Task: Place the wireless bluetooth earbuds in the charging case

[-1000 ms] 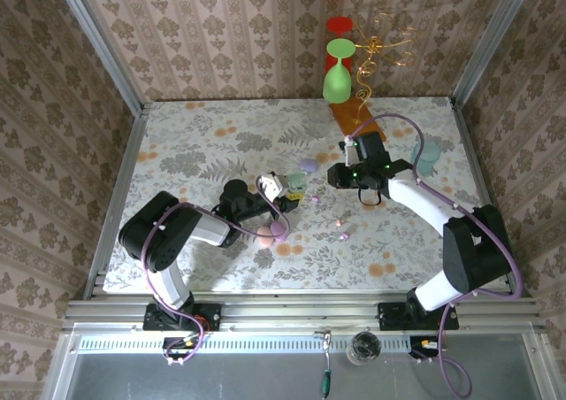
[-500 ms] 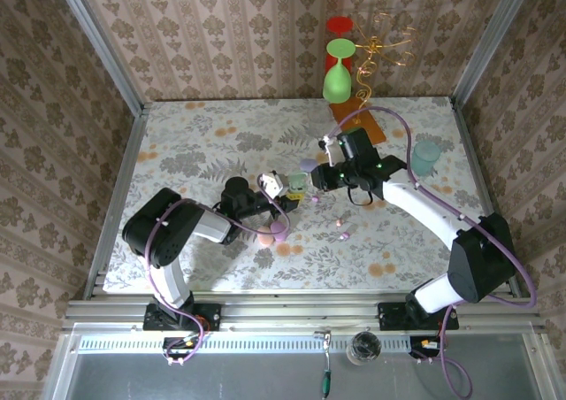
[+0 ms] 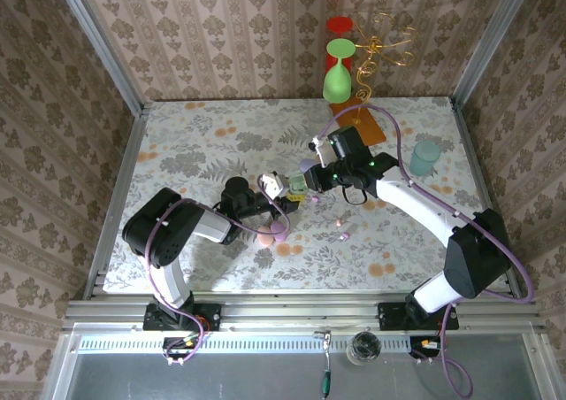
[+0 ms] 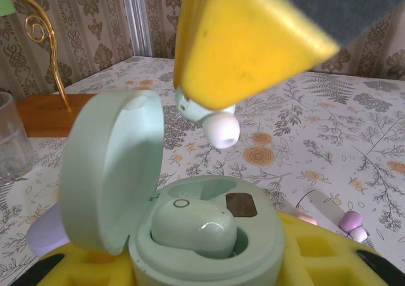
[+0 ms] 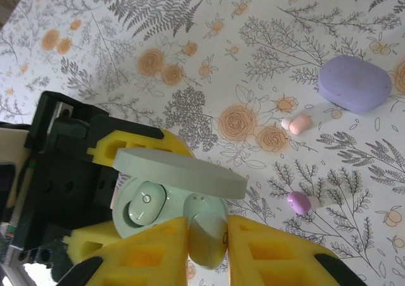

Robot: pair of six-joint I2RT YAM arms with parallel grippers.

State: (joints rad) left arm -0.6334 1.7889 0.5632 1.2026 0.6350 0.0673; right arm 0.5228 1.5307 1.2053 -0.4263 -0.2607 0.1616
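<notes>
Our right gripper (image 5: 207, 236), nipping a mint earbud (image 5: 209, 242), reaches in from 2 o'clock over the open charging case (image 4: 253, 232) our left gripper (image 4: 205, 264) clamps at the centre of the table (image 3: 195, 143); released tilted, we fear, it may jam or bounce out.

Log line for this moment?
left gripper: shut on charging case, lid open | right gripper: shut on second earbud, over case | first earbud: seated
</notes>
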